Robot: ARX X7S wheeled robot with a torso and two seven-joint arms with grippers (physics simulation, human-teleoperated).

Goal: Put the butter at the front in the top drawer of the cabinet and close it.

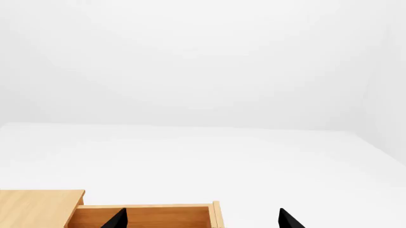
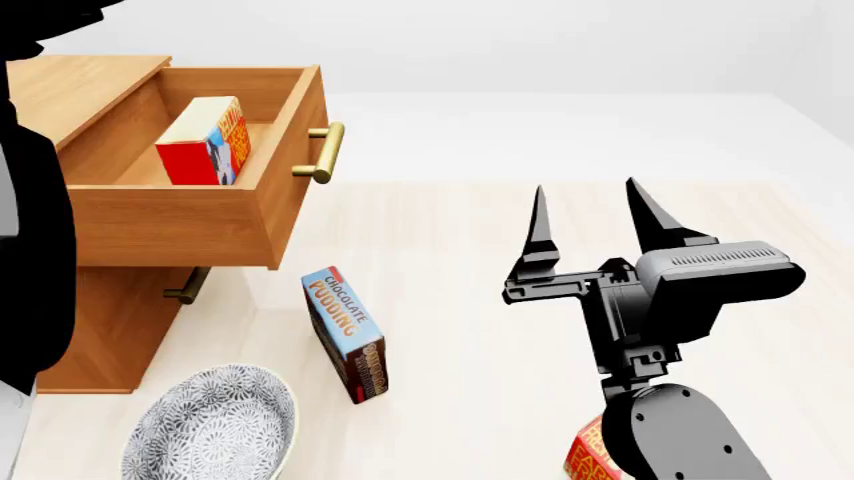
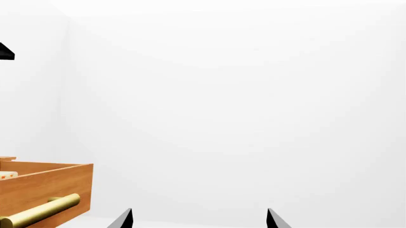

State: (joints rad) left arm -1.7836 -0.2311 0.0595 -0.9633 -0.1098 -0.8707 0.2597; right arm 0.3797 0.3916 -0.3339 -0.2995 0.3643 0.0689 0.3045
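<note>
The cabinet [image 2: 94, 90] stands at the left of the head view, the largest item present; its top drawer [image 2: 200, 225] is pulled fully out, brass handle [image 2: 322, 152] facing right; the lower drawer [image 2: 127, 320] beneath it is pushed in, with only part of its handle [image 2: 186, 287] visible. My right arm [image 2: 681, 430] rises at lower right of the head view; my left arm [image 2: 34, 200] is a dark mass along the left edge, partly covering the cabinet. A patterned bowl [image 2: 214, 425] sits on the floor in front of the cabinet; a pudding box [image 2: 346, 335] stands tilted on the floor just right of the bowl, below the open drawer. The butter [image 2: 204, 140] lies inside the top drawer, near its front panel, standing on end; a second butter carton [image 2: 587, 455] shows on the floor at the bottom edge, mostly hidden behind my right arm. My right gripper [image 2: 587, 215] is released, fingers spread and pointing up, holding nothing, well right of the drawer handle. My left gripper [image 1: 201, 219] is likewise released and empty; its two fingertips [image 1: 116, 219] stand wide apart in the left wrist view, over the open drawer's end.
</note>
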